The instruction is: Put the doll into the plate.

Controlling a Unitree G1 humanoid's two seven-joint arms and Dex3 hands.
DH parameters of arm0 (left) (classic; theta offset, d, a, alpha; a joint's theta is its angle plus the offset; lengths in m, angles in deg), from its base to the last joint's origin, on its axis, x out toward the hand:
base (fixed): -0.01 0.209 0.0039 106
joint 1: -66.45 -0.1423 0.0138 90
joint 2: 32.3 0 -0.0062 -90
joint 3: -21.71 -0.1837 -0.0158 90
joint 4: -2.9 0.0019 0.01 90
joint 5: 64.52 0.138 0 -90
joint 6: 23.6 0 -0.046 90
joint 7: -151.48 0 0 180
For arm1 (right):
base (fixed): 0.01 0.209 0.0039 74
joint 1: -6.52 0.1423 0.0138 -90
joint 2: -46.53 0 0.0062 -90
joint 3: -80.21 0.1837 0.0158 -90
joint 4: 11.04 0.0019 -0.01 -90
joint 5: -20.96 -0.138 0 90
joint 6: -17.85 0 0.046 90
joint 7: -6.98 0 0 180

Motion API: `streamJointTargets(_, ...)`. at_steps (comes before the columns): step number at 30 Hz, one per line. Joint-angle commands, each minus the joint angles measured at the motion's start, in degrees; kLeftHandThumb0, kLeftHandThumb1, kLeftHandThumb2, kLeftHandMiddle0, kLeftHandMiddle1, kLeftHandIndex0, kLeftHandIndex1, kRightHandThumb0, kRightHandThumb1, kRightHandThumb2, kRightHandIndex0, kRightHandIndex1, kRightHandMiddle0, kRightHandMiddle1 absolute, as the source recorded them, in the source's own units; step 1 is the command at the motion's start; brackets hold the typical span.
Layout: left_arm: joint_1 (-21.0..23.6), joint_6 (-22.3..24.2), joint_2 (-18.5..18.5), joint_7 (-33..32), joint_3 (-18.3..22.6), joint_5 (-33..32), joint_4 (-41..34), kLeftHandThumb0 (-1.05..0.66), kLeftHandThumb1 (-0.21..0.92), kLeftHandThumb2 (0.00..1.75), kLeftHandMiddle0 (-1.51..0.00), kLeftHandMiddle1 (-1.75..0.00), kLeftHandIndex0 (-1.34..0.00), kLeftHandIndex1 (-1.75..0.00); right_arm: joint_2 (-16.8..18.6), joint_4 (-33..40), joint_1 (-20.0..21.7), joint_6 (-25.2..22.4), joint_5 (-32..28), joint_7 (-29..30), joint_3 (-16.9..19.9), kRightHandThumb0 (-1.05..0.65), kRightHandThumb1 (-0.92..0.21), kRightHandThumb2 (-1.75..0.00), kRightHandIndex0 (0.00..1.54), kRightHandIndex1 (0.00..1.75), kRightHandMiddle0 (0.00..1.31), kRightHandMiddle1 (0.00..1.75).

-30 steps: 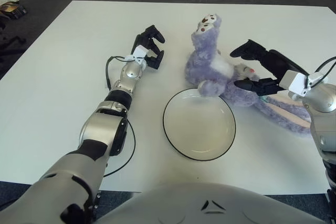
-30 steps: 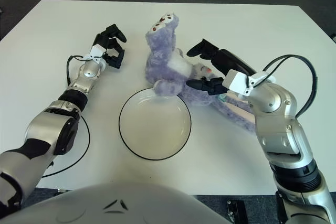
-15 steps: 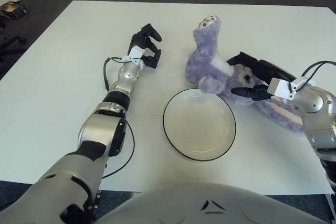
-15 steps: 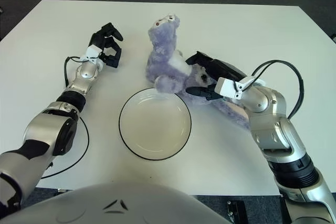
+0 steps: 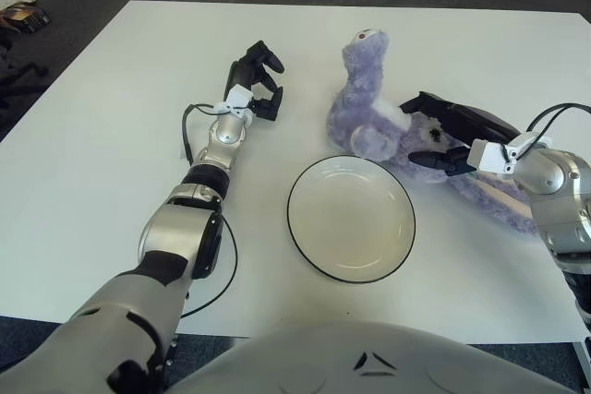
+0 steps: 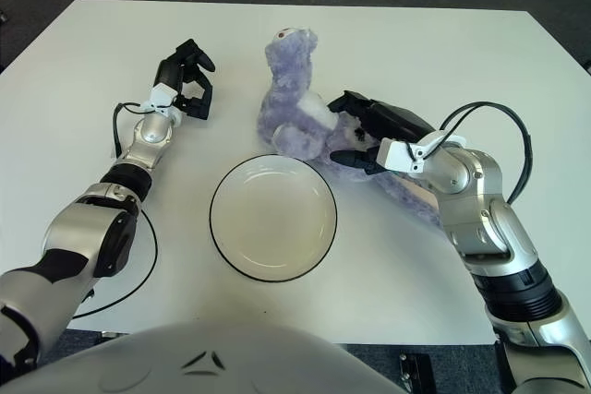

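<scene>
Plate [image 5: 351, 220] at the near middle of the tabletop [image 5: 111, 154]. Doll [image 5: 369, 117] just behind the plate, stretching away to the right. Right robot hand [image 5: 441, 136] on the doll, right of the plate. Left robot hand [image 5: 259, 85] well left of the doll, behind and left of the plate.

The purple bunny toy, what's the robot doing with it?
The robot's right hand has its fingers open at the purple doll, which lies on the white table just behind the plate. The plate has nothing in it, so the doll has not gone in yet. The left hand shows to the left of the doll, curled and holding nothing.
</scene>
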Motion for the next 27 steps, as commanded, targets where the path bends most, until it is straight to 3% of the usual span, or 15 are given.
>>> streamJointTargets(1,-1.0,-0.97,-0.32,-0.7,-0.33,0.43,-1.16,0.0,0.03,1.57,-0.82,-1.53,-0.69,-1.75,-1.07,-0.98,1.34,-0.37,2.09,-1.36,-1.05,-1.04,-0.92,-0.75,0.18,0.93,0.0,0.76)
streamJointTargets(15,-1.67,-1.22,-0.28,-2.02,-0.65,0.98,-2.35,0.0,0.02,1.59,-0.83,-1.56,-0.69,-1.75,-1.09,-1.83,2.59,-2.35,4.22,-5.09,-2.29,-1.04,-0.92,-0.71,0.11,0.77,0.0,0.79)
streamJointTargets(27,-2.05,-2.07,-0.11,-1.61,-0.41,0.49,-2.83,0.0,0.01,1.58,-0.86,-1.52,-0.68,-1.75,-1.81,-5.51,2.88,2.6,4.97,-5.56,-4.33,-1.05,-0.92,-0.76,0.08,0.62,0.0,0.74)
